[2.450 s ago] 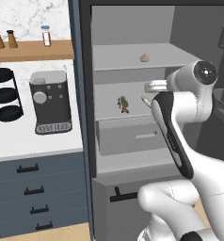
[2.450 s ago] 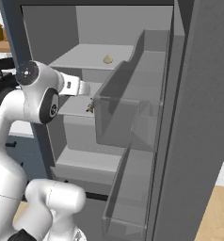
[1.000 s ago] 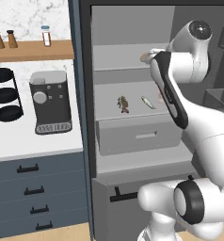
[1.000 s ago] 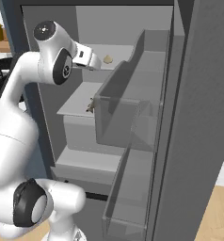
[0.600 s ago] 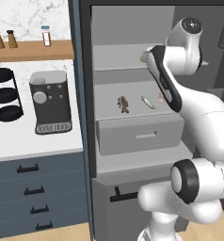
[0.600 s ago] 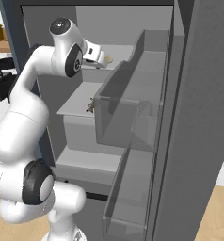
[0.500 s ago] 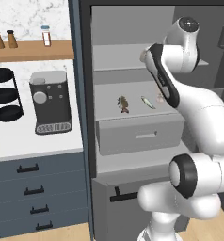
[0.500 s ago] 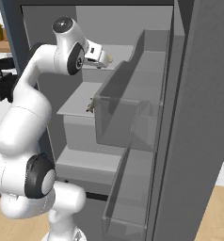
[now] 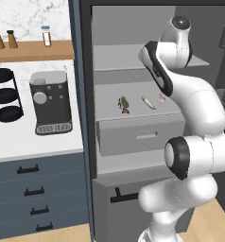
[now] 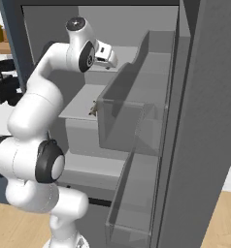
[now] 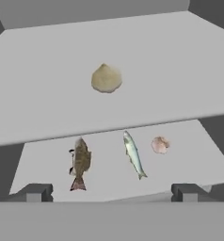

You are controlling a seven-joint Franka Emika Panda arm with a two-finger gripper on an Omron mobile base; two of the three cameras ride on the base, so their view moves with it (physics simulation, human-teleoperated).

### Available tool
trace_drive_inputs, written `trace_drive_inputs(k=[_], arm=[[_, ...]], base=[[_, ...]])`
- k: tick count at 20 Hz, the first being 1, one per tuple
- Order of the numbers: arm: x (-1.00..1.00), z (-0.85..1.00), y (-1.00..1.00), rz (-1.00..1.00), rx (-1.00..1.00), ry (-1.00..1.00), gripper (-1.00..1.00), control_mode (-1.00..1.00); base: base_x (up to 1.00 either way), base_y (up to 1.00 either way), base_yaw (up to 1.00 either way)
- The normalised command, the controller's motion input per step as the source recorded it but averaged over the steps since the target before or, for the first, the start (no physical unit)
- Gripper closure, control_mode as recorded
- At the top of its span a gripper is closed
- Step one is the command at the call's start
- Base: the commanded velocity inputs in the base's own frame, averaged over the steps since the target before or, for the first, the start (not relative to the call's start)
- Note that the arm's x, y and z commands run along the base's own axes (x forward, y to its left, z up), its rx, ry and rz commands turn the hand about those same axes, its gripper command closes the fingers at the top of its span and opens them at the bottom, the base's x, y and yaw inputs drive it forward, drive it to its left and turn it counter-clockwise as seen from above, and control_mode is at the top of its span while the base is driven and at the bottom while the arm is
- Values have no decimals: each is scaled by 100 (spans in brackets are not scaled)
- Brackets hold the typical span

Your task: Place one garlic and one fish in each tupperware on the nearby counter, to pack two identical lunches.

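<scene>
In the hand view a cream-beige garlic (image 11: 106, 78) lies on the upper fridge shelf, straight ahead of my open gripper (image 11: 112, 193), which holds nothing. One shelf lower lie a stout brown fish (image 11: 80, 162), a slim silvery fish (image 11: 134, 154) and a pinkish garlic (image 11: 160, 145). The left base view shows the same brown fish (image 9: 123, 104), silvery fish (image 9: 148, 102) and pinkish garlic (image 9: 160, 99) in a row. My gripper (image 10: 111, 62) reaches in at upper-shelf height. The white counter (image 9: 34, 142) lies left of the fridge. The tupperware is out of view.
A dark coffee machine (image 9: 50, 101) and a black pan rack (image 9: 3, 99) stand on the counter, under a wooden shelf (image 9: 34, 49) with jars. A grey fridge drawer (image 9: 140, 134) sits below the fish shelf. The open fridge door's bins (image 10: 137, 121) stand close on the right.
My arm has risen from the fish shelf's height to the upper shelf and reached in towards the cream garlic. The jaws have stayed open. The food has not moved.
</scene>
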Motion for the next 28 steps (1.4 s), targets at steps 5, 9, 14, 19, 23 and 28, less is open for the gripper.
trace_drive_inputs(k=[5, 9, 14, 19, 23, 28], arm=[[41, -23, -2, 0, 0, 0, -100, -100], [46, -7, 0, 0, 0, 0, -100, -100], [48, 0, 0, 0, 0, 0, -100, -100], [51, 0, -3, 0, 0, 0, -100, -100], [48, 0, -11, 0, 0, 0, -100, -100], [47, -1, -11, 0, 0, 0, -100, -100]], base=[[0, 0, 0], [0, 0, 0], [0, 0, 0], [0, 0, 0], [0, 0, 0], [0, 0, 0]])
